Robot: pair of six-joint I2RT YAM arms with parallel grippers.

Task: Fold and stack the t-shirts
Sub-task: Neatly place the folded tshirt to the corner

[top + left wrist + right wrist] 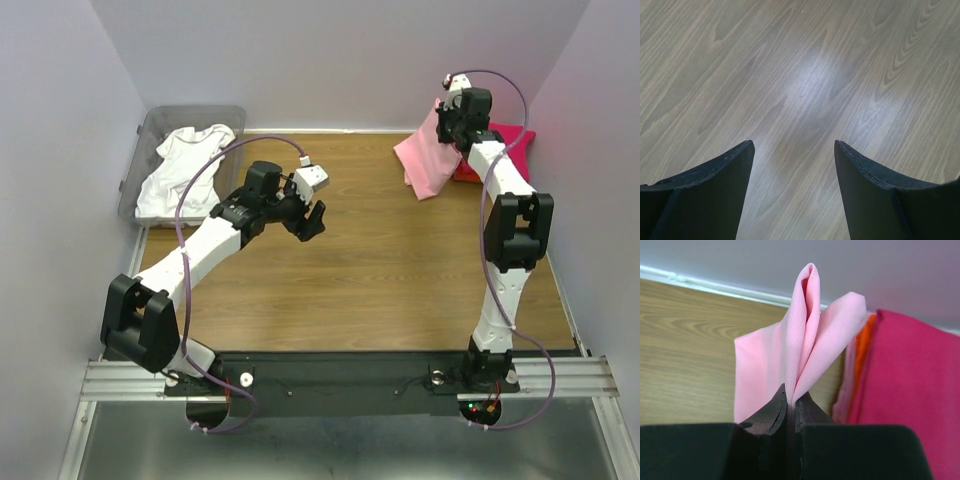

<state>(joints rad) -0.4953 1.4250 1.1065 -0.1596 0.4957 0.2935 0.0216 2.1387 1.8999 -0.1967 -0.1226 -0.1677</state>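
At the far left corner of the wooden table (400,270) stands a clear grey plastic bin (150,130). It holds one white t-shirt (185,170), unfolded and rumpled. No other container is in view.

Plain walls close the table on the left, far and right sides. The near edge carries a metal rail (340,378) with both arm bases bolted to it. Bare wood runs across the middle of the table, from the bin to the shirts at the far right.

The left gripper (792,145) hangs above this bare wood, left of centre. Its fingers stand apart and released, with nothing between them and only wood grain below.

The right gripper (790,395) is raised at the far right corner, close to the back wall. Its fingers are clenched on a fold of the light pink t-shirt (425,160). That shirt hangs from the pinch in a loose, gathered drape, and its lower edge reaches the table.

Just right of it lies a folded stack against the right wall. The magenta t-shirt (505,150) is on top, flat and rectangular. An edge of the orange t-shirt (863,355) shows beneath it in the right wrist view. Further layers of the stack cannot be told apart.
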